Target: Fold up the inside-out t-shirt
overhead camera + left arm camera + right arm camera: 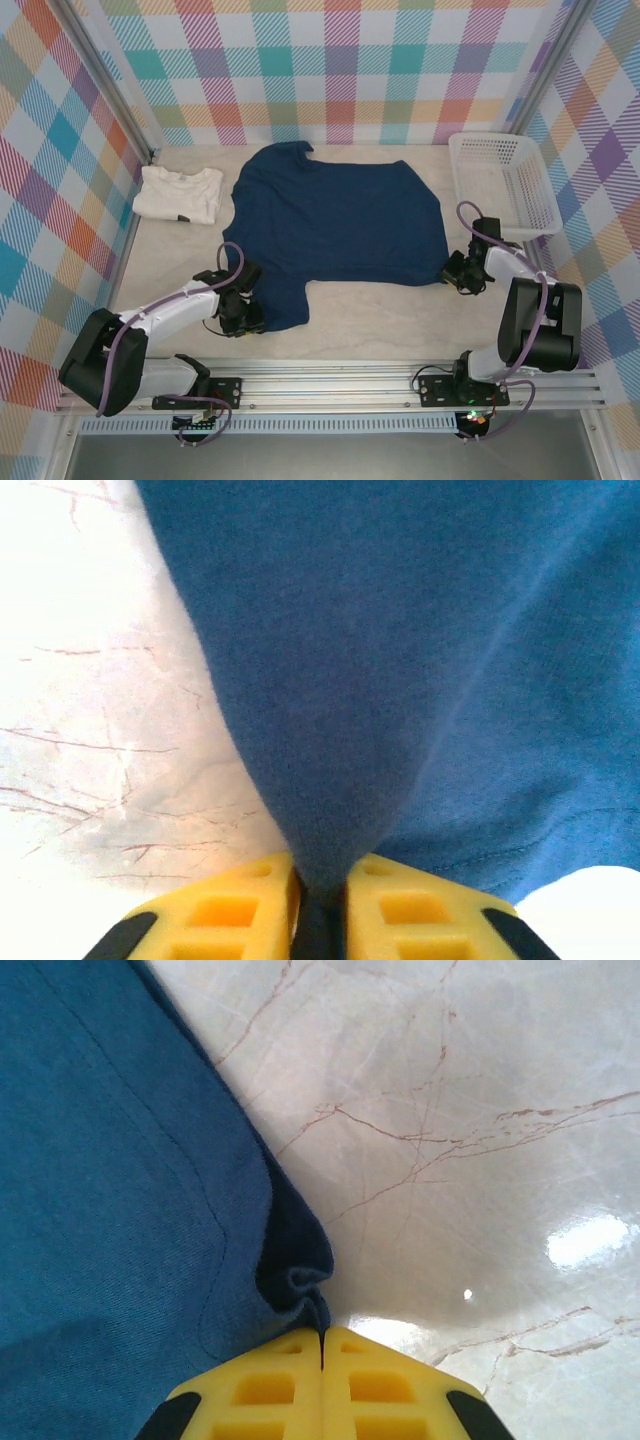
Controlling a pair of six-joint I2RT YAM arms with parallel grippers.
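The dark navy inside-out t-shirt [335, 225] lies spread flat in the middle of the table, neck toward the left. My left gripper [243, 312] sits at its near-left corner, closing on a pinched fold of the cloth [320, 880] between the yellow fingers [225, 910]. My right gripper [462, 272] is at the shirt's near-right corner, shut on the bunched corner [305, 1290], yellow fingers [390, 1385] pressed together. The shirt's hem stitching [215, 1220] runs beside that corner. The neck label is not visible.
A cream-white folded shirt [180, 193] lies at the back left. A white plastic basket [503, 183] stands at the back right. Checkered walls enclose the marble table [380, 310]; bare tabletop lies along the front edge.
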